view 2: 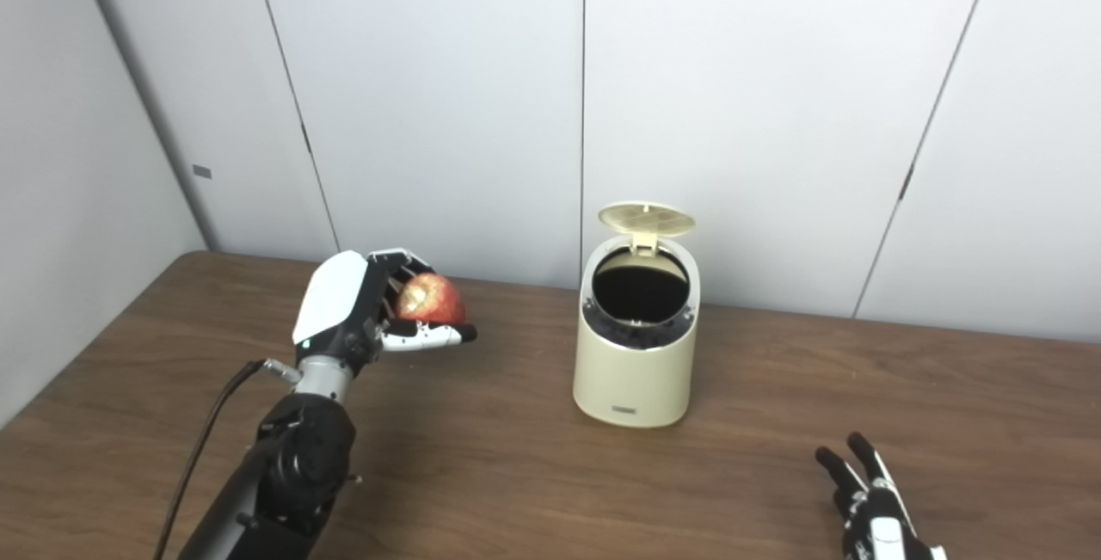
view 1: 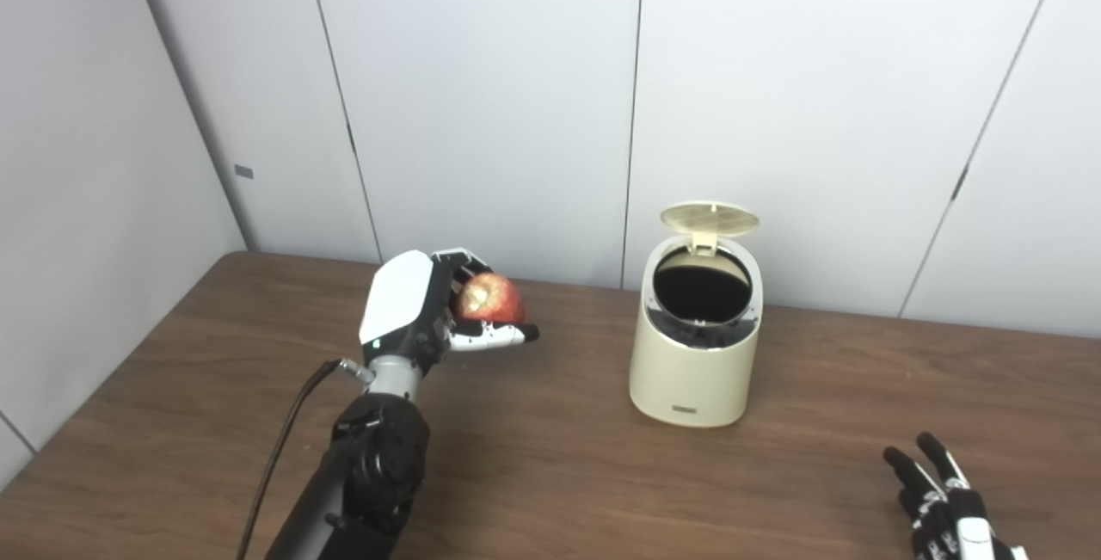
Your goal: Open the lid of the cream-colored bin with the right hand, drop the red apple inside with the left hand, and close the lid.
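The left hand (view 1: 421,306) is gripping the red apple (view 1: 488,298), hovering left of the cream-colored bin (view 1: 695,362). Its lid (view 1: 710,218) is standing open. The right hand (view 1: 946,504) is resting empty, fingers spread.

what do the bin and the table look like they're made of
The bin: likely plastic, given its smooth cream shell with a soft matte sheen and its thin moulded lid. The table: wood or wood-look laminate, brown with visible grain streaks; which one cannot be told.

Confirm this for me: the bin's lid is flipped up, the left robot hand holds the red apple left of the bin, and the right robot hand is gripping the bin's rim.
One part is wrong. The right robot hand grips nothing: in the left eye view it sits low, near the table's front edge, fingers apart, well clear of the bin. The lid is up, and the left robot hand holds the red apple left of the bin.
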Action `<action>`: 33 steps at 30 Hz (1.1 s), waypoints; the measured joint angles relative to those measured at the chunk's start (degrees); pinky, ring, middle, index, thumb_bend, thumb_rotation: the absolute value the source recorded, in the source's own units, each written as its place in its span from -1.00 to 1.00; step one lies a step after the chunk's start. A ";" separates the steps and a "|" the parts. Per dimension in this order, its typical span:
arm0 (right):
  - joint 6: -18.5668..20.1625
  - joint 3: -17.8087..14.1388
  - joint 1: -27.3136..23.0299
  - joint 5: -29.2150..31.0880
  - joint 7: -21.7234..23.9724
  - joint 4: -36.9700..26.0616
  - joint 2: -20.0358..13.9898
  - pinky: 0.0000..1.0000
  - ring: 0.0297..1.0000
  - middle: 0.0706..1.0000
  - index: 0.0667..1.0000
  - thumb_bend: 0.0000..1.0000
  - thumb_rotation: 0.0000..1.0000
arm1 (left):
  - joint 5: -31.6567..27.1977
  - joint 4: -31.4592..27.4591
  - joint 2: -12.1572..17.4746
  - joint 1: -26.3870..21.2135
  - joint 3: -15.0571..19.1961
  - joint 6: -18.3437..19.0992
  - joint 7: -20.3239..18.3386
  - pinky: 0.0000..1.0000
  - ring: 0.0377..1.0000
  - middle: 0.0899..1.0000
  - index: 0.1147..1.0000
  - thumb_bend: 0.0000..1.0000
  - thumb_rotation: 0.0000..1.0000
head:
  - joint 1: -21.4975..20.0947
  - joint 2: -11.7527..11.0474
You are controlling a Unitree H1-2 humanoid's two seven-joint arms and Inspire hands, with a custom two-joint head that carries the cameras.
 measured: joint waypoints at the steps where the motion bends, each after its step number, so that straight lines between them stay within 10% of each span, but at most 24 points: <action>1: -0.01 0.03 -0.05 -0.03 0.00 0.06 0.01 1.00 0.91 0.71 0.84 0.18 0.74 | 0.67 -1.04 -0.23 0.01 -0.19 -0.72 0.11 -0.42 -0.28 -0.13 -0.06 -0.07 -1.00 | -0.44 -0.18; 20: 0.00 0.73 -0.57 -0.83 -0.20 0.36 1.01 0.99 0.90 0.72 0.86 0.15 0.67 | 6.33 -11.16 -6.46 -4.61 -4.13 -2.79 -3.05 -0.42 -0.22 0.01 -0.12 -0.07 -1.00 | -5.98 -0.35; 33: -0.05 1.06 -0.85 -1.16 -0.32 0.54 2.33 1.00 0.90 0.71 0.85 0.27 0.77 | 7.49 -7.69 -10.05 -7.82 -6.72 -6.30 -2.58 -0.30 -0.24 -0.05 -0.14 -0.05 -1.00 | -8.35 -0.53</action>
